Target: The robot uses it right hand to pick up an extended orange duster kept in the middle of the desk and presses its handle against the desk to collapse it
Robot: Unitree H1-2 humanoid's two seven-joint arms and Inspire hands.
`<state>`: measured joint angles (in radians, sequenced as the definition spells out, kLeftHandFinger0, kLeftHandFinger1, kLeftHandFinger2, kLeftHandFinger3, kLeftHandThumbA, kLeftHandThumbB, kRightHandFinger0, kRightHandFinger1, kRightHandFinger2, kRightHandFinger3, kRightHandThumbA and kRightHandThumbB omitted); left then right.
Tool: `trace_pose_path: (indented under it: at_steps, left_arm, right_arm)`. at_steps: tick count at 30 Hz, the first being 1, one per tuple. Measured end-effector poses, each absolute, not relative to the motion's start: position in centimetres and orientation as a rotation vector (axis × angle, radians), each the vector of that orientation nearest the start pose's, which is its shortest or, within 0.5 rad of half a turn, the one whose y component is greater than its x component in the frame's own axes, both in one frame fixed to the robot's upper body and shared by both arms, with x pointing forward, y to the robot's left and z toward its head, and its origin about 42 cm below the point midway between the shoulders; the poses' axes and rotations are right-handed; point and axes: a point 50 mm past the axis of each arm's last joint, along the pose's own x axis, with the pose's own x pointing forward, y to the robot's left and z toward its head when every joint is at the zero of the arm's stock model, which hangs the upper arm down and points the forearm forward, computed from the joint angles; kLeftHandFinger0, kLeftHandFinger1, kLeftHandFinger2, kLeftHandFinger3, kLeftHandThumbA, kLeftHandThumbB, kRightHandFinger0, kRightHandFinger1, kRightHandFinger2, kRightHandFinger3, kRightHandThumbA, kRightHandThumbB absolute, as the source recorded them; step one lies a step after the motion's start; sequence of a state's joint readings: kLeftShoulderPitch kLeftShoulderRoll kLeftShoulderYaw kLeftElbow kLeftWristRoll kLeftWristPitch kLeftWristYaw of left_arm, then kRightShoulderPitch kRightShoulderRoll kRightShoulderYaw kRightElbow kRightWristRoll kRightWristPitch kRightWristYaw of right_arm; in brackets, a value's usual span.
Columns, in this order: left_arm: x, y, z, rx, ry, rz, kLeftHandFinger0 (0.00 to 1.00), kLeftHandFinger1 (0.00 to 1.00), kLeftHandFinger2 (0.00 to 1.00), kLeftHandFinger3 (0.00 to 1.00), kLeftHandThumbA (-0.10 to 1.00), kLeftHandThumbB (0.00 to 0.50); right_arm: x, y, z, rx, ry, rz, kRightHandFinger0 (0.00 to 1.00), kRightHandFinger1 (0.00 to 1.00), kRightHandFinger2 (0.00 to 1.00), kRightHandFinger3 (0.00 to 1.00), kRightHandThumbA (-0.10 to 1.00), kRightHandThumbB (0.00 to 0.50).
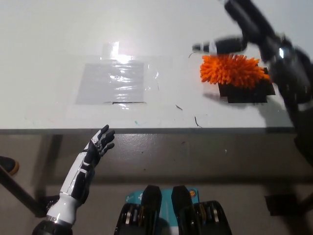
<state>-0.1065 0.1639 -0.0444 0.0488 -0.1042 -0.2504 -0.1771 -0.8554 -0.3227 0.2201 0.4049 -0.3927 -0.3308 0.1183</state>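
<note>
The orange duster (229, 70), a fluffy head, is at the right side of the white desk (49, 39), just above a black patch (247, 93). A black and white finger of my right hand juts out to the left above the head. My black right hand (261, 41) comes down from the upper right, blurred, and is open over the duster. My white left hand (100, 142) rests below the desk's front edge at the lower left, fingers spread and holding nothing.
A clear plastic sheet (115, 81) is taped flat on the middle of the desk. The desk's front edge (146, 130) runs across the picture, with floor beneath. A dark shoe (7, 165) shows at the far left.
</note>
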Motion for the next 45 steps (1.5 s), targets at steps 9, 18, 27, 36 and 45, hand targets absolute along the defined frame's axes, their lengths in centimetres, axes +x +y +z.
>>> trace_pose_path:
  at_steps: [9, 18, 27, 36, 45]
  left_arm:
    - [31.6, 23.7, 12.9, 0.081, -0.283, -0.245, 1.0, 1.0, 1.0, 1.0, 1.0, 0.215]
    - [31.6, 23.6, 12.9, 0.081, -0.283, -0.246, 1.0, 1.0, 1.0, 1.0, 1.0, 0.163]
    - [30.2, 23.8, 12.2, 0.079, -0.266, -0.244, 1.0, 1.0, 1.0, 1.0, 1.0, 0.174]
    - [29.8, 23.8, 13.2, 0.083, -0.303, -0.25, 1.0, 1.0, 1.0, 1.0, 1.0, 0.165]
    - [29.7, 23.8, 13.3, 0.085, -0.306, -0.25, 1.0, 1.0, 1.0, 1.0, 1.0, 0.176]
  right_arm:
    - [39.7, -19.7, 23.7, -0.727, -0.673, 0.406, 1.0, 1.0, 1.0, 1.0, 1.0, 0.28]
    - [29.3, -19.5, 20.7, -0.563, -0.693, 0.365, 1.0, 1.0, 1.0, 1.0, 1.0, 0.304]
    - [24.8, -19.9, 19.3, -0.324, -0.631, 0.295, 1.0, 1.0, 1.0, 1.0, 1.0, 0.373]
    - [28.4, -21.7, 13.7, -0.22, -0.395, 0.236, 1.0, 1.0, 1.0, 1.0, 1.0, 0.295]
    - [29.2, -22.0, 12.5, -0.191, -0.331, 0.25, 1.0, 1.0, 1.0, 1.0, 1.0, 0.204]
